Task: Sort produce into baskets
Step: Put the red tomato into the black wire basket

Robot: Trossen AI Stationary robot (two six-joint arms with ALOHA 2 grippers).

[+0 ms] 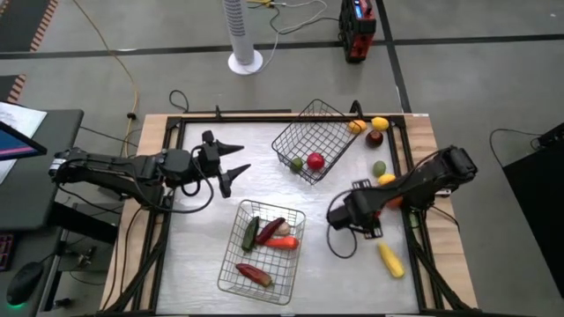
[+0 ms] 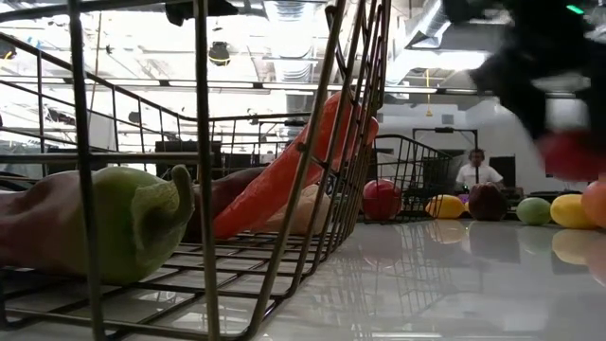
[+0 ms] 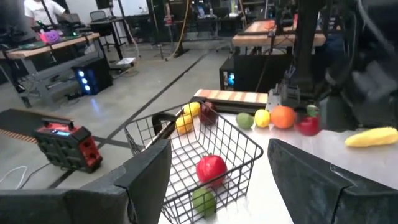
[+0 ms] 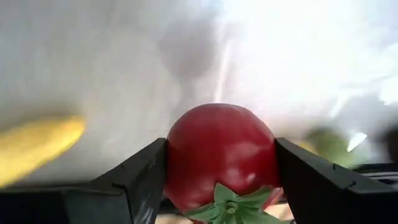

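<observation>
My right gripper (image 1: 338, 215) hangs over the table's right middle, shut on a round red tomato (image 4: 221, 155) with a green stalk cap; the tomato also shows as a red blur in the low view (image 2: 568, 156). My left gripper (image 1: 236, 161) is open and empty at the left, pointing at the far wire basket (image 1: 328, 114). This basket is tipped up and holds a red (image 1: 315, 161) and a green round piece (image 1: 298, 164). The near basket (image 1: 231, 264) lies flat with several long pieces, red, orange and dark green. My right gripper pinches the tomato by its two opposite sides (image 4: 177, 155) between its two fingers (image 4: 137, 180). The green stalk cap (image 4: 227, 202) faces back toward the wrist. In the low view the tomato hangs clear above the table top.
Loose produce lies along the table's right side: yellow (image 1: 379, 123), maroon (image 1: 374, 137), green (image 1: 379, 167) and orange (image 1: 394, 201) round pieces, and a long yellow one (image 1: 390, 260) near the front right. Bare table lies between the two baskets.
</observation>
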